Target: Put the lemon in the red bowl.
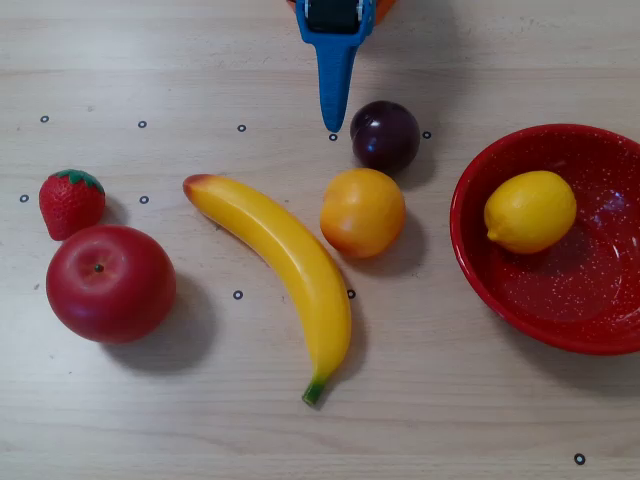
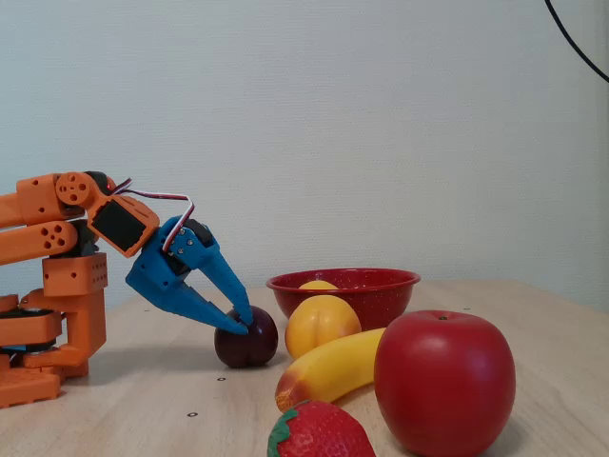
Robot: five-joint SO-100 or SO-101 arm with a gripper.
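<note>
Yellow lemon (image 1: 529, 211) is lying inside the bowl (image 1: 470, 240), well off to the overhead view's right of the gripper (image 1: 334, 126), which is hanging closed and empty beside the plum (image 1: 385, 136).

From my overhead feed I see a strawberry (image 1: 71, 202) just above an apple (image 1: 110, 283), a banana (image 1: 282, 258) lying diagonally (stem end lowest), a peach (image 1: 362, 212) beside it, and a dark plum (image 1: 385, 136).
</note>
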